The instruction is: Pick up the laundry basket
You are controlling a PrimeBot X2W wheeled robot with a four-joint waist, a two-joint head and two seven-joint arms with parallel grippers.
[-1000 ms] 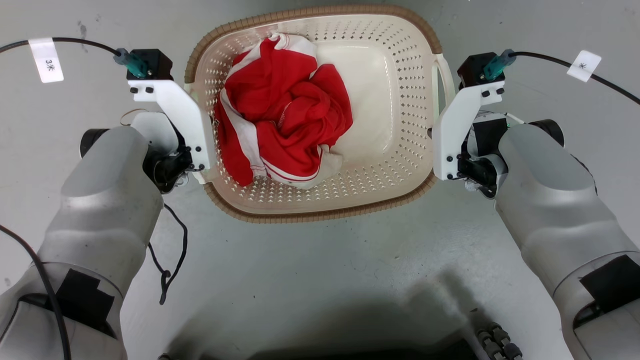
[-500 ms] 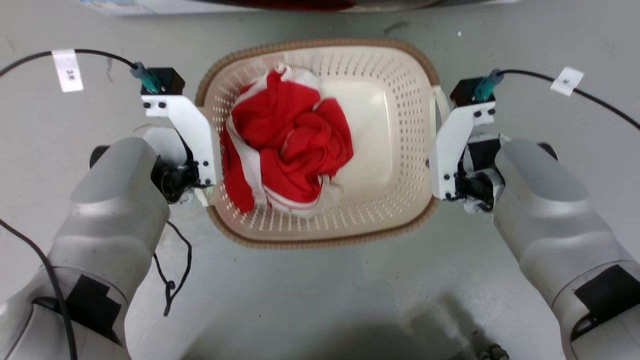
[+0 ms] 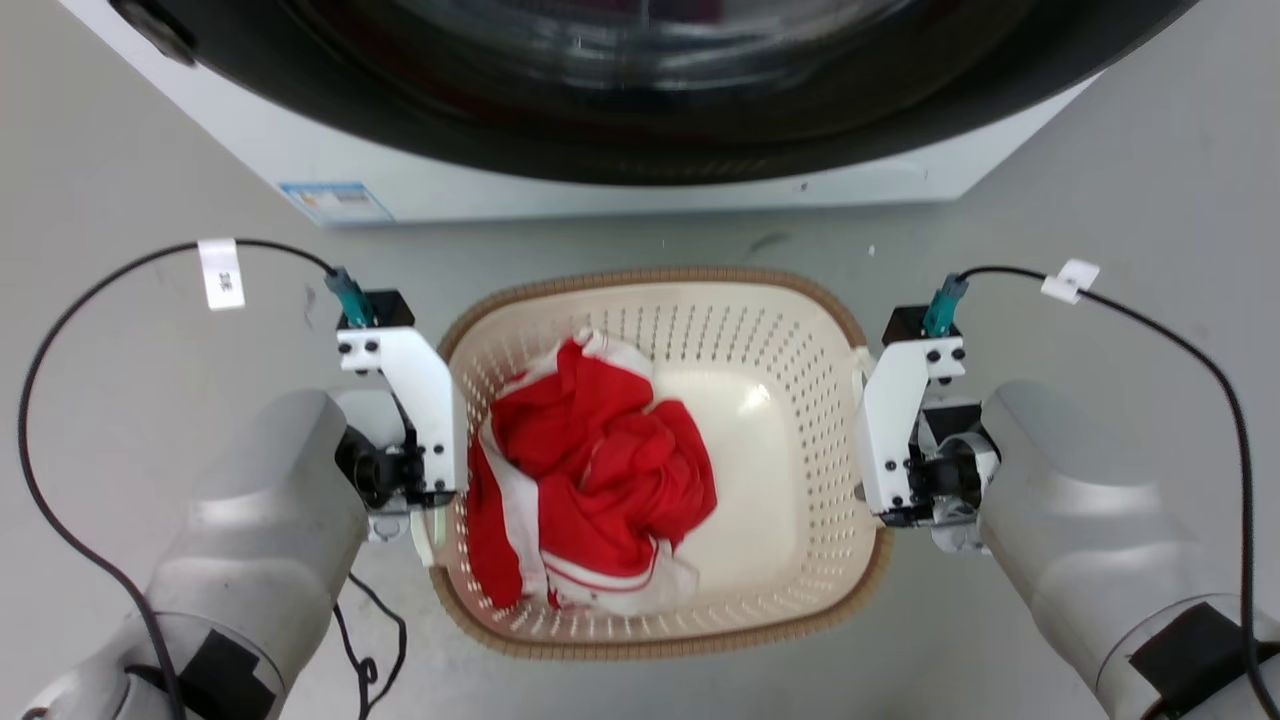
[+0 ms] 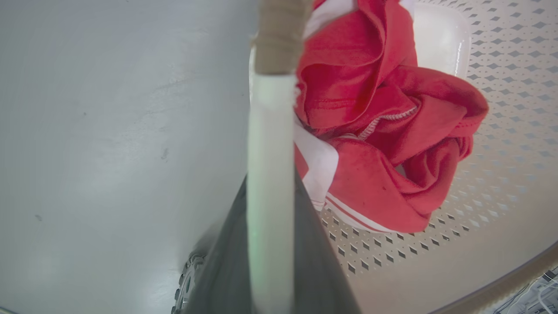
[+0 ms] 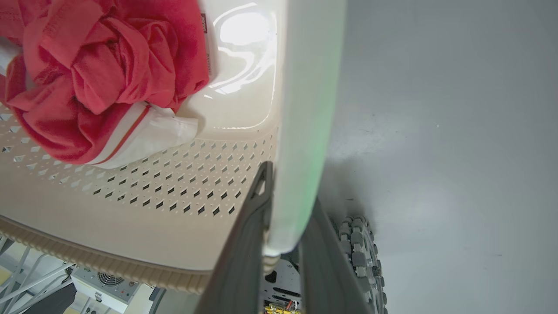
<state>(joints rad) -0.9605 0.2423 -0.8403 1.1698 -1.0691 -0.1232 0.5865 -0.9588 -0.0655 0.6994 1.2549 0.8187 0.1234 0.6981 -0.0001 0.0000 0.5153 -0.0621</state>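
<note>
- Washing machine [image 3: 640,100]: stands at the far side of the floor [image 3: 1150,200], with its dark round door facing the robot.
- Laundry basket [image 3: 790,440]: lies just short of the machine and directly between the two arms. Its long axis appears to run from one hand to the other. Its base is off the floor.
- Red garment [image 3: 600,480]: bunched inside the basket, against the wall on the left arm's side. The other half of the basket bottom is bare, so the load is judged to be off-centre.
- Left handle [image 4: 269,131]: a pale bar running up between the fingers of the left hand [image 4: 271,183], which is clamped on it from both sides.
- Right handle [image 5: 305,109]: held the same way. The right hand [image 5: 290,192] has one dark finger on the inner face and one on the outer.
- Governing relation: the basket sits inboard of both hands, and neither arm is nearer. A lift is judged to need both arms rising level (the left side is probably heavier).
</note>
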